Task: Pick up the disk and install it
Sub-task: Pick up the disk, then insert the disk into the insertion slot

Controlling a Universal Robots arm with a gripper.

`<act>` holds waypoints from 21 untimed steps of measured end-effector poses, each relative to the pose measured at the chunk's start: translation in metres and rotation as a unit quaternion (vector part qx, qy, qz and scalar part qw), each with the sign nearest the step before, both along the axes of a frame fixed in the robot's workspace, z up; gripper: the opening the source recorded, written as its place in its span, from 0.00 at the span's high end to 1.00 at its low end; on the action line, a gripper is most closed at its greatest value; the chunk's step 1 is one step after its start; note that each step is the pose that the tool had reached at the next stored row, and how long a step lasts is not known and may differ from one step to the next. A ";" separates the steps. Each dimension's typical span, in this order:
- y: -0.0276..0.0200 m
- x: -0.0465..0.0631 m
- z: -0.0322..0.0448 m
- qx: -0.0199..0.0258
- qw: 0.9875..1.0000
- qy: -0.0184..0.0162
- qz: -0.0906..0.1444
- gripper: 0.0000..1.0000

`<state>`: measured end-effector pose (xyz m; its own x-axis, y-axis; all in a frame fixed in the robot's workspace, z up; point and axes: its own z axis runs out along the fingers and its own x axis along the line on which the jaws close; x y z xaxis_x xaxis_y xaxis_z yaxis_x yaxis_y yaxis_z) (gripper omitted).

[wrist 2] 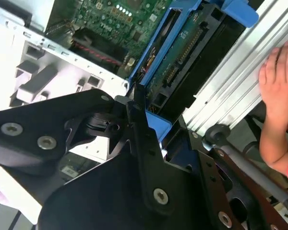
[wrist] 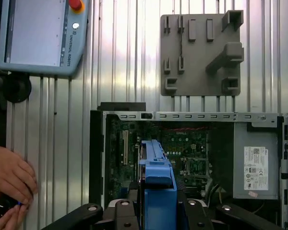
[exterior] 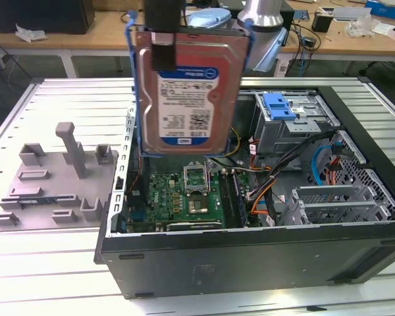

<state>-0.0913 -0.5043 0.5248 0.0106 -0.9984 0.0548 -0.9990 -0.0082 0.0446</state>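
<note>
- Plainly, the hand (exterior: 163,47) was closed on the upper edge of the disk (exterior: 184,99), gripping it, with one black finger lying across the front face above the label.
- Below the hand the disk hung upright, its white-and-blue label turned toward the exterior view and its bright blue carrier frame running round its edges.
- Beneath the hand and the hanging disk stood the open computer case (exterior: 250,257) on the ribbed metal counter (exterior: 66,263). The green motherboard (exterior: 184,197) showed under the disk's lower edge.
- Off to one side of the hand, toward the exterior view's right, sat the metal drive cage (exterior: 303,128) with a blue latch piece (exterior: 278,105) on top. The disk was apart from it, not yet installed.
- To the other side of the hand, toward the exterior view's left, a grey fixture plate (exterior: 52,178) lay flat on the counter just beside the case.
- In the first wrist view the disk (wrist: 156,177) appeared edge-on, reaching out from the hand over the case interior. A silver power supply (wrist: 257,165) sat inside the case, apart from the hand.
- Farther from the hand, past the case wall, a teach pendant (wrist: 38,36) lay on the counter, and a person's hand (wrist: 9,175) rested on the counter's ribs.
- In the second wrist view the disk's underside (wrist 2: 182,52) showed its circuit board, right against the hand's black fingers (wrist 2: 143,143).
</note>
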 end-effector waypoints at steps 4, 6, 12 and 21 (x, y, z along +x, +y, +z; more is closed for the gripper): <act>-0.0108 0.032 0.0001 0.000 1.000 0.001 0.000 0.63; -0.0131 0.040 0.0001 0.000 1.000 0.001 0.001 0.63; -0.0215 0.066 0.0001 0.000 1.000 0.001 0.002 0.63; -0.0215 0.067 0.0001 0.000 1.000 0.001 0.001 0.63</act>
